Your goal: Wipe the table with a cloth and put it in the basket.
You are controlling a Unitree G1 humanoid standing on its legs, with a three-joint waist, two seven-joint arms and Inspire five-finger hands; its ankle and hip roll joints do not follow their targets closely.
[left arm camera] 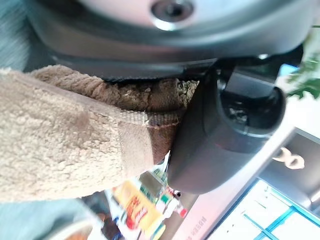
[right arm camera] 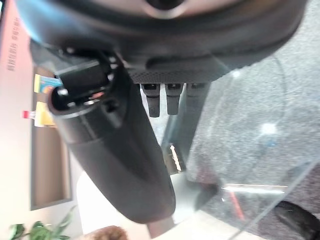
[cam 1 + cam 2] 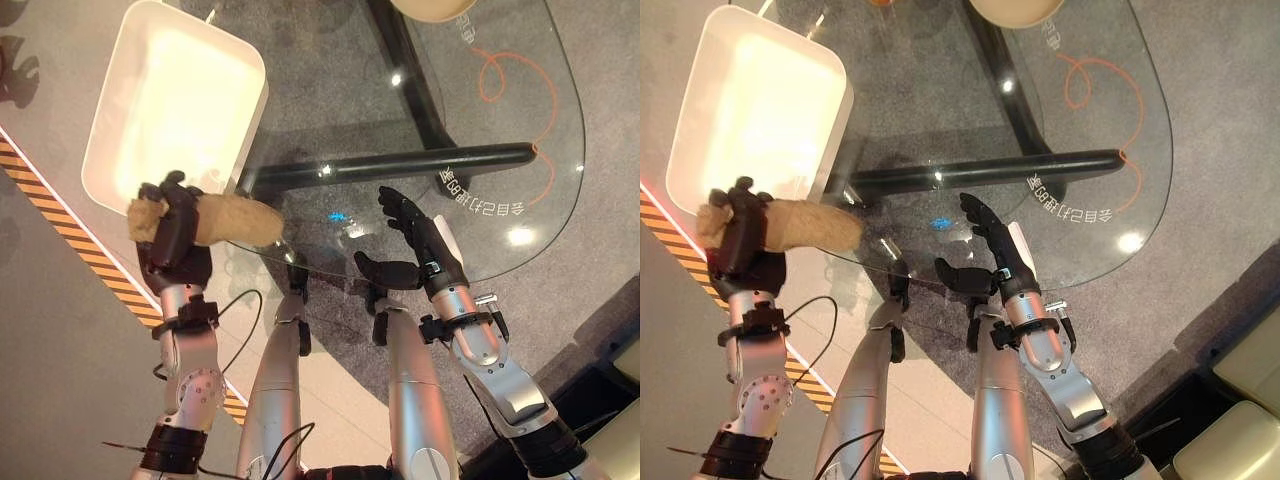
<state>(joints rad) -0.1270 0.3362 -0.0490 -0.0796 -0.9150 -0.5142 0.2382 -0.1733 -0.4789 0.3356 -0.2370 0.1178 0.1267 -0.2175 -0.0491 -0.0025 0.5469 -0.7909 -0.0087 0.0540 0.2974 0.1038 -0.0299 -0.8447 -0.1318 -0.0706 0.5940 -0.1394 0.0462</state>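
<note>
The cloth [image 3: 225,220] is a tan, fleecy, rolled-up bundle with a stitched hem, clamped in the curled fingers of the left hand [image 3: 170,232]. It sticks out sideways over the near edge of the glass table [image 3: 500,190], just beside the near rim of the basket [image 3: 250,120], a white, smooth, rounded rectangular tub standing at the table's left edge. The right hand [image 3: 420,250] hovers over the table's near edge with fingers straight and apart, thumb spread, holding nothing. The tabletop is clear glass with rounded corners; a black tubular frame [image 3: 400,165] shows through it. White lettering [image 3: 480,200] sits on the glass, too small to read, beside a looping orange line [image 3: 515,75]. A striped orange-and-black strip [image 3: 60,225] runs along the floor.
</note>
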